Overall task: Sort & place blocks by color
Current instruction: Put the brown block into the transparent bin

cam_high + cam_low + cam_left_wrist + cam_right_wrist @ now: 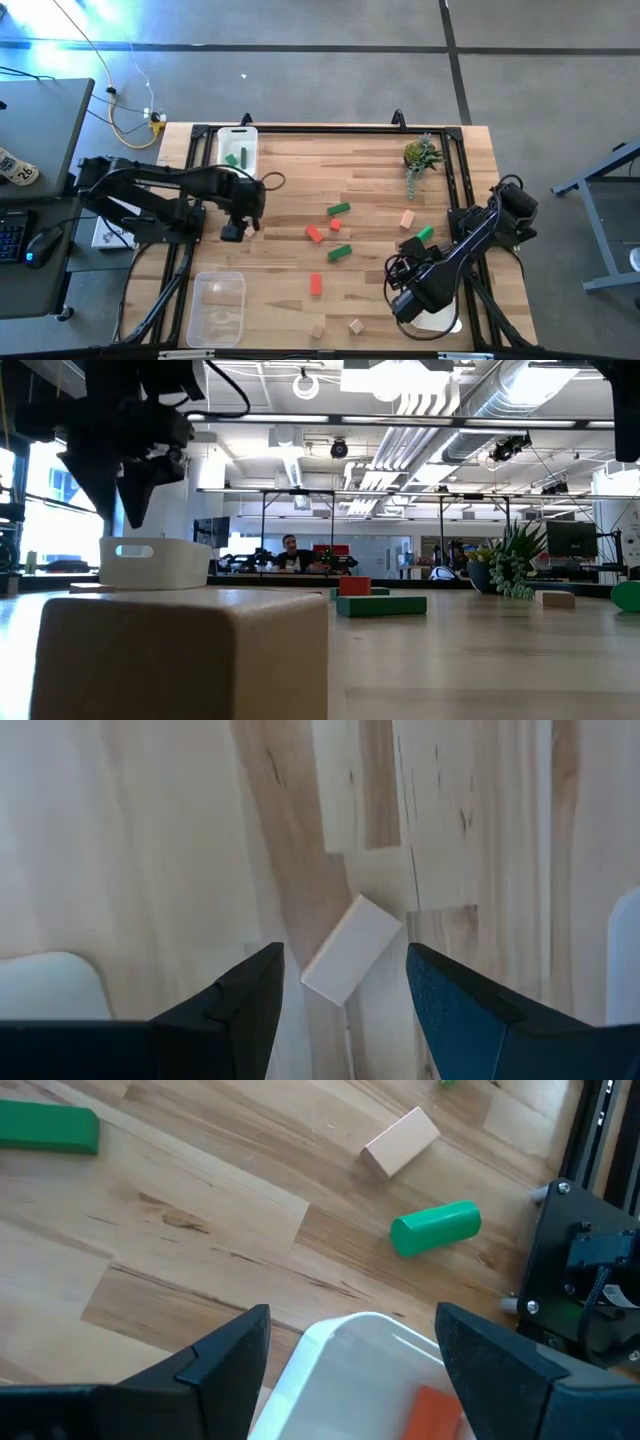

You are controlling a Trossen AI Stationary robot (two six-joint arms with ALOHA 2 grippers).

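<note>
At centre-left of the high view the left claw (234, 232) hangs spread over a tan block (351, 949) on the counter (290, 290); this short bar lies diagonally between the fingers. It looks light, stiff, smooth wood, best pinched across its long flat sides. Lower right, the right claw (405, 303) waits spread above a white tray (345, 1352).

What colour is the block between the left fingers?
Plain tan block, best seen in the left wrist view.

Blocks (339, 231) between two end trays (218, 308)
</note>
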